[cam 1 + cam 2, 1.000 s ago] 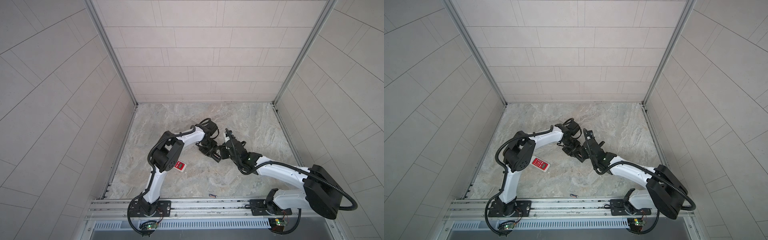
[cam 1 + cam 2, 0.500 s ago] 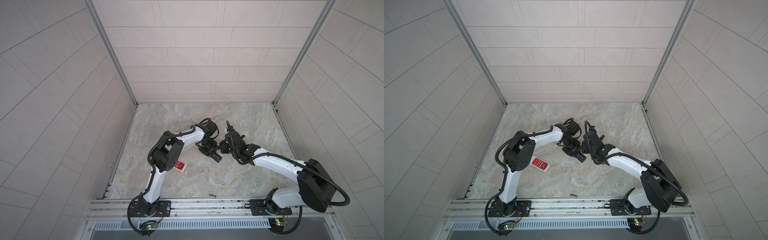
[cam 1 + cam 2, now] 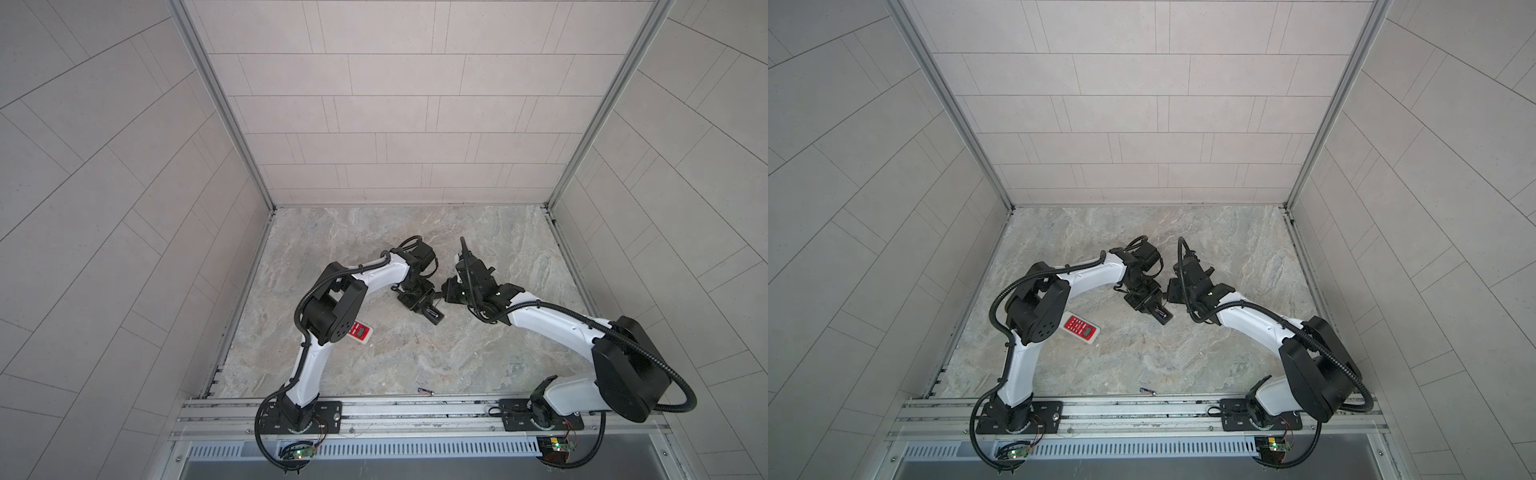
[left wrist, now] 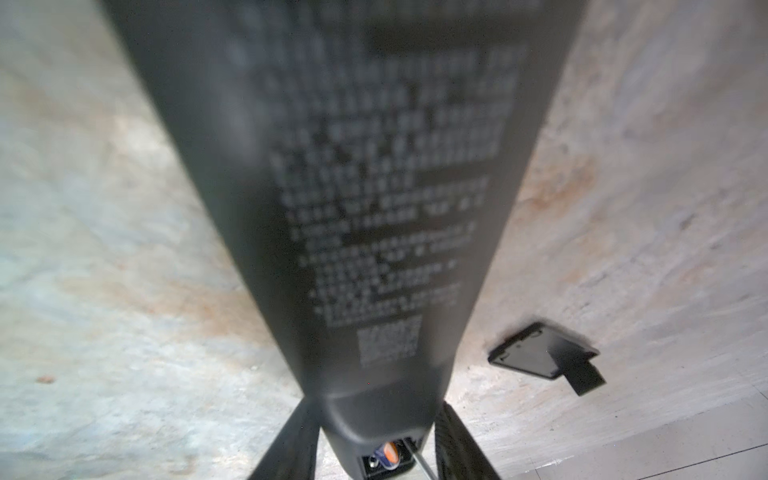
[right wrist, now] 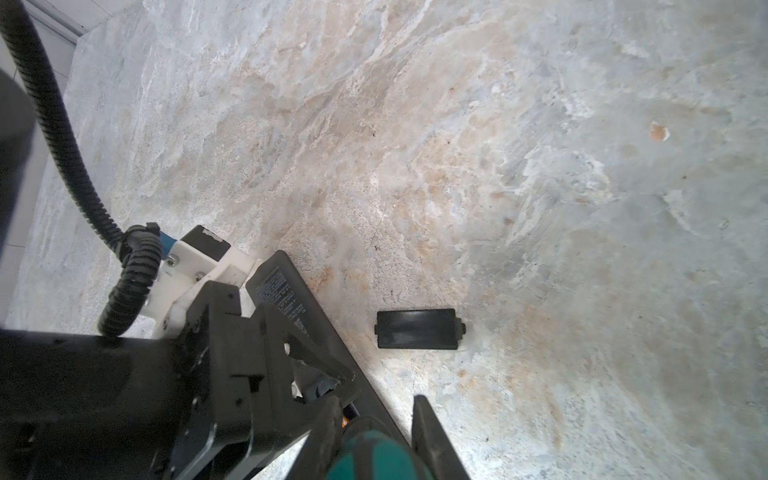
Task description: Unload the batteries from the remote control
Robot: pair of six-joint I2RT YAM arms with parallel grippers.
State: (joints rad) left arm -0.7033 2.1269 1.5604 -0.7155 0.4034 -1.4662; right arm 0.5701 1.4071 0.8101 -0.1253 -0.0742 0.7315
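Left hand [image 4: 376, 411]: closed on the long black plastic remote control [image 4: 374, 199], one finger on each long side and the printed back uppermost. Whether the remote's far end rests on the mottled stone surface [image 5: 540, 166] cannot be told. Right hand [image 5: 374, 419]: closed on the green-handled screwdriver [image 5: 365, 455], whose thin metal shaft [image 4: 420, 459] reaches the open battery bay [image 4: 376, 463] at the remote's end. Batteries: one dark cell with an orange end [image 4: 388, 452] sits in that bay; one small loose cell [image 3: 425, 390] lies well apart, by the front rail [image 3: 415, 405]. Flat black cover plate [image 5: 417, 328]: off, lying on the surface near the remote. White handset with a red keypad [image 3: 1081, 327]: well apart from both hands. Step judged in hand: levering out the seated cell. Handling note: left clamp firm and level so the bay faces up. Set the tip under the cell's end, not against its side. Lever short and slow, since the tip may slip and a freed round cell will likely roll.
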